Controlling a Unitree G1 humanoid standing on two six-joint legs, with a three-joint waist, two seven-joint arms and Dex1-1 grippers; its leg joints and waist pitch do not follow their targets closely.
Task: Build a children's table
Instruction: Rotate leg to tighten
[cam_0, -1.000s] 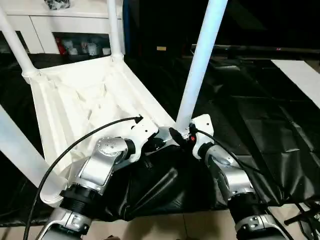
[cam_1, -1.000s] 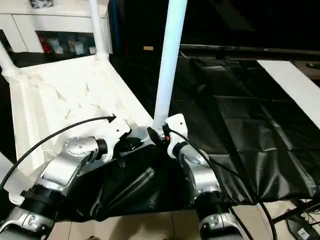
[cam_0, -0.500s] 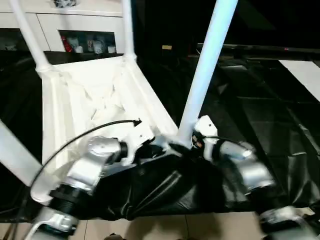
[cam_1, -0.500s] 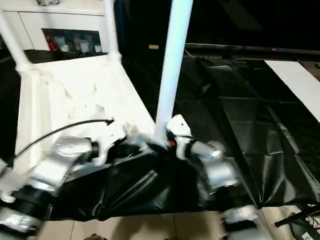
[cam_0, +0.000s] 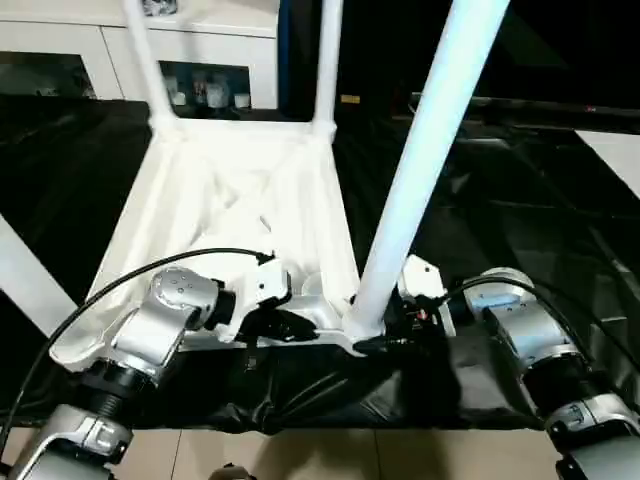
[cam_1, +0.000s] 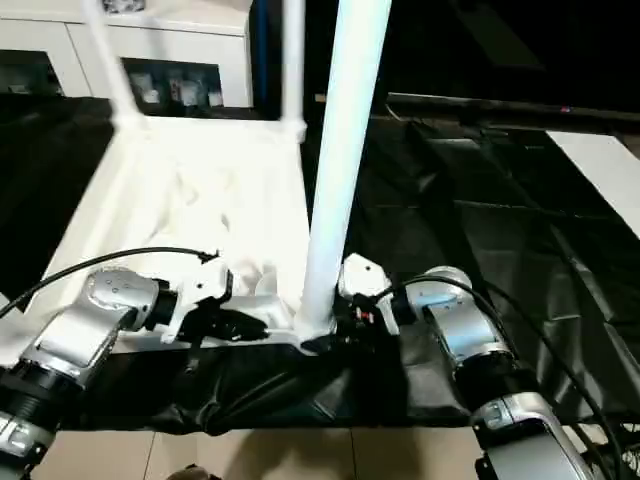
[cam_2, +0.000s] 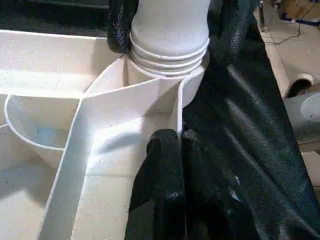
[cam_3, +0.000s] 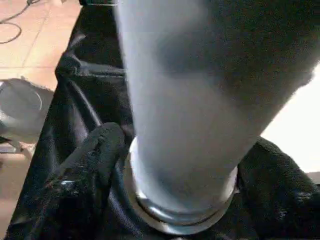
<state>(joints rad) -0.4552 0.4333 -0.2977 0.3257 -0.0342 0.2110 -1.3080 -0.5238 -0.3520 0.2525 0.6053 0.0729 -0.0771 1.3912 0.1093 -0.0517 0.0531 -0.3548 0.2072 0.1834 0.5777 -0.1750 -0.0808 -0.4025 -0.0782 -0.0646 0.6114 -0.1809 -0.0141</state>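
Tabletop (cam_0: 240, 200) lies inverted, ribbed underside up, long axis running away from both end effectors. Right end effector (cam_3: 170, 200) has its fingers spread around the upright near leg (cam_0: 425, 150) at its socket; left end effector (cam_2: 172, 165), fingers closed, grips the adjacent rim.

Large white plastic rectangular table top (cam_0: 240, 215) lies underside-up on black plastic sheet (cam_0: 520, 230), w/ far end toward white glass-door cabinet (cam_0: 215, 60). Long white round tube leg (cam_0: 420, 170) stands in near corner socket (cam_2: 167, 62), directly btwn left gripper (cam_0: 300, 325) & right gripper (cam_0: 395, 330). Left gripper sits on top's near rim, just left of leg; right gripper's fingers (cam_3: 92, 155) flank leg base from right. Two more legs (cam_0: 325, 65) stand in far corners, well beyond both grippers.
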